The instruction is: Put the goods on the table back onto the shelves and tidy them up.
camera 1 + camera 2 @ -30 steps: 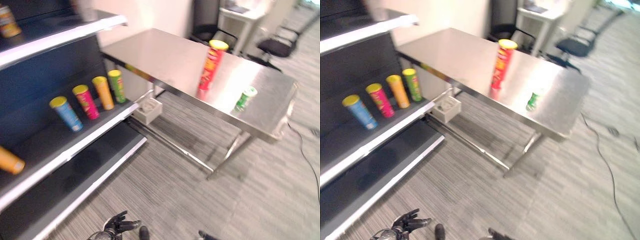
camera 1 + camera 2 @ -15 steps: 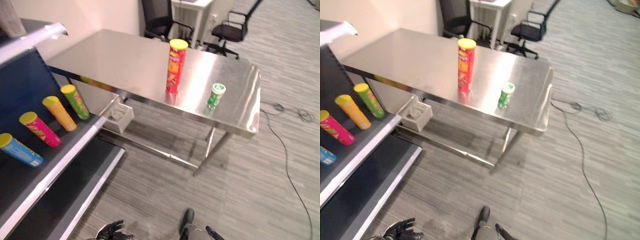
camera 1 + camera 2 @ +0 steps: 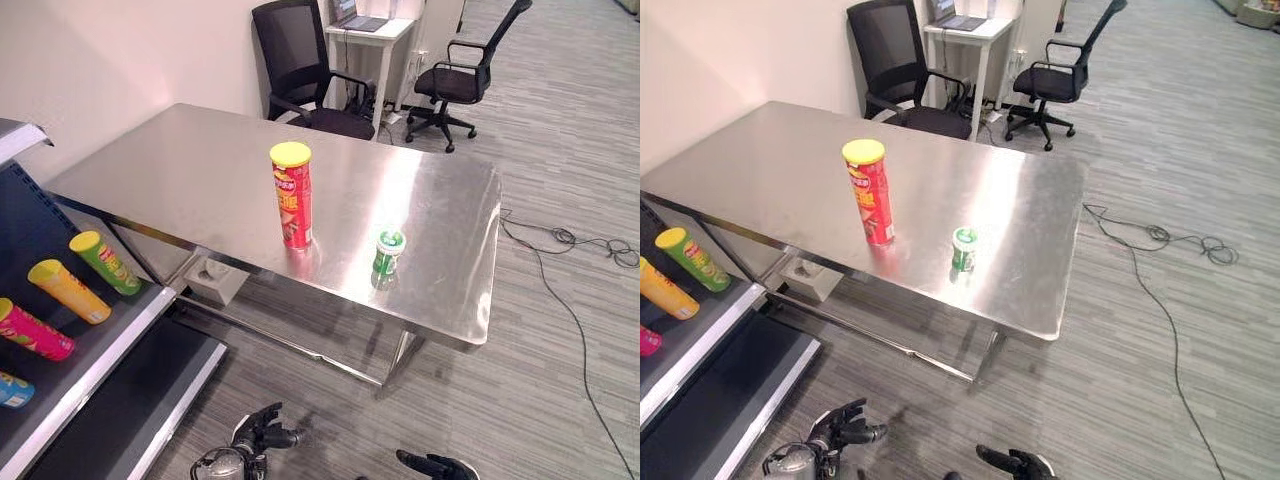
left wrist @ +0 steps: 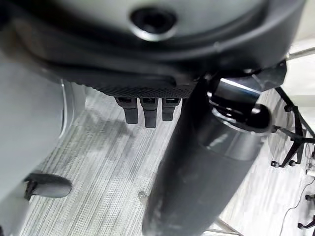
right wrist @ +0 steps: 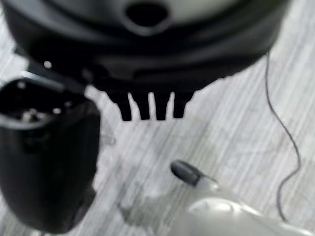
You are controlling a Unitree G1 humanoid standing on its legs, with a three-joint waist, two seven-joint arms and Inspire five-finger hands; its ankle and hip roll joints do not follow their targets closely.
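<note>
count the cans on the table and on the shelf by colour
Table, red can: 1
Table, small green can: 1
Shelf, green can: 1
Shelf, orange can: 1
Shelf, pink can: 1
Shelf, blue can, cut off by the view's edge: 1
Total: 6

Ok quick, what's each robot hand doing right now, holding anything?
Left robot hand: open, fingers relaxed, holding nothing, high over the floor.
Right robot hand: open, fingers straight, holding nothing.

Bright, even light; glare on the steel table [image 3: 420,200]; wrist views blurred.
</note>
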